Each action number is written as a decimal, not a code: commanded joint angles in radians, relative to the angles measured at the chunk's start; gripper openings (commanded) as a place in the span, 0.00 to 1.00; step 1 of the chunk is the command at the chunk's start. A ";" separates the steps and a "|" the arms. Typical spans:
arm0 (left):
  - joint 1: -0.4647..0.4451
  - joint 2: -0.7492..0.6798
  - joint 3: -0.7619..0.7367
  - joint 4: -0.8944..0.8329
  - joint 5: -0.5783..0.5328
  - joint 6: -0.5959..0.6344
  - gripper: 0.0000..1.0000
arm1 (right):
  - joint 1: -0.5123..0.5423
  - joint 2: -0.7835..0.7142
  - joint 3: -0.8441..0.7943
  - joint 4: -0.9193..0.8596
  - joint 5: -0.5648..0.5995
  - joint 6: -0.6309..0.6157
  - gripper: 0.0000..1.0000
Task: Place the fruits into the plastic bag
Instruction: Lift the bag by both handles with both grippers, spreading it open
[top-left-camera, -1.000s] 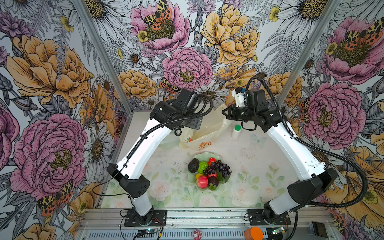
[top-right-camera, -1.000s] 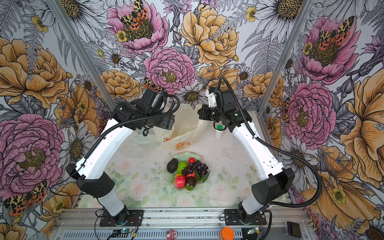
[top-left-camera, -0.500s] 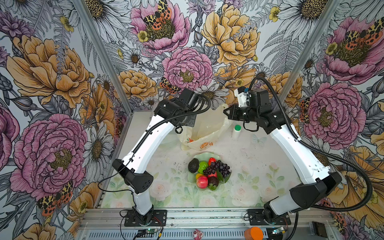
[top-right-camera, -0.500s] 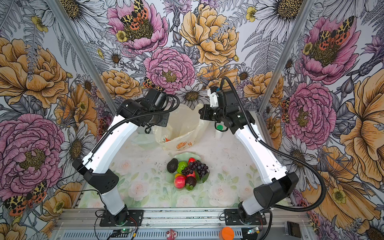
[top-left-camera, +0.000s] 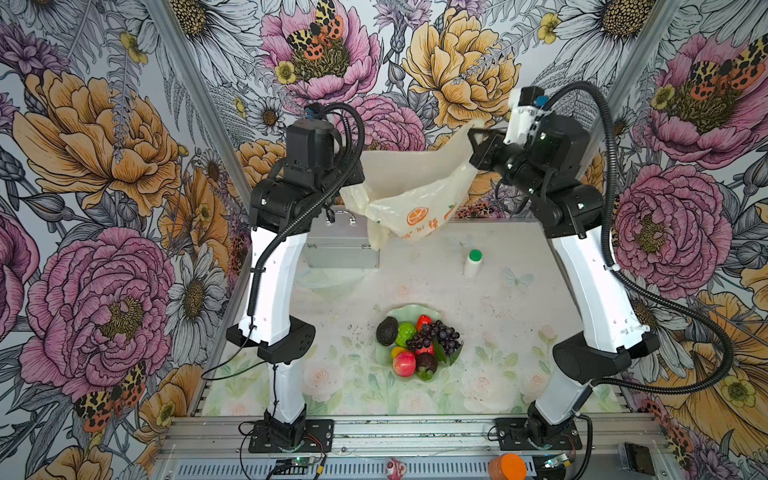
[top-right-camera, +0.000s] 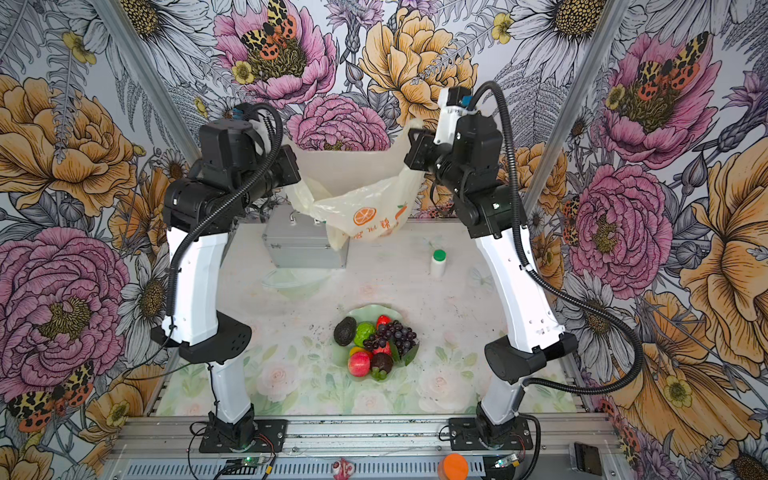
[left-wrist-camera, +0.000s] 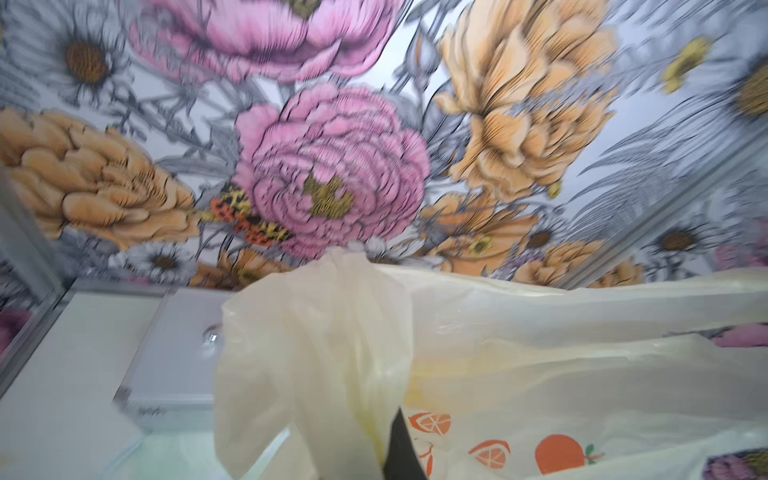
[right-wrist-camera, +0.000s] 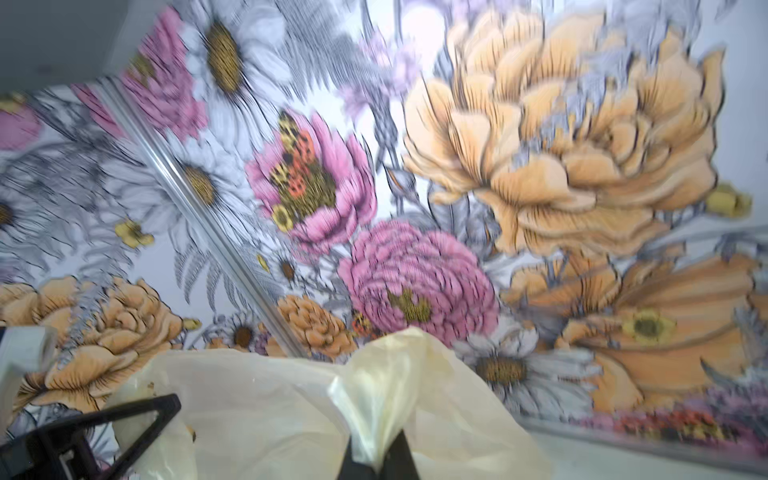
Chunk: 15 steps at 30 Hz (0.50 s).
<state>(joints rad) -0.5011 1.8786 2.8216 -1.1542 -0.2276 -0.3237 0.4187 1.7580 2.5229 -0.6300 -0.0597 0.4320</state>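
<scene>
- L gripper (left-wrist-camera: 395, 440) is pinched tight on one top edge of the plastic bag (top-left-camera: 415, 199); R gripper (right-wrist-camera: 376, 451) is clamped on the opposite edge.
- The bag hangs stretched btwn both at the far end of the table (top-left-camera: 498, 324), mouth up, its left fold overlapping a silver metal case (top-left-camera: 340, 249) in both top views.
- A white bottle w/ green cap (top-left-camera: 473, 262) stands upright nearby.
- The fruits (top-left-camera: 419, 345) lie piled in a wavy pale green dish (top-left-camera: 409, 309) at front centre, well apart from the bag.
</scene>
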 joint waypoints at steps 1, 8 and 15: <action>-0.193 -0.224 -0.243 0.508 -0.030 0.262 0.00 | 0.057 -0.049 0.108 0.213 0.016 -0.135 0.00; -0.315 -0.503 -0.798 0.712 -0.197 0.369 0.00 | 0.163 -0.399 -0.619 0.336 0.193 -0.210 0.00; -0.064 -0.611 -1.386 0.323 -0.020 -0.097 0.00 | 0.141 -0.584 -1.389 0.142 0.189 0.195 0.00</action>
<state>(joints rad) -0.6098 1.2369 1.5875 -0.6083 -0.3317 -0.2287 0.5587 1.1530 1.2991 -0.3347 0.1226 0.4507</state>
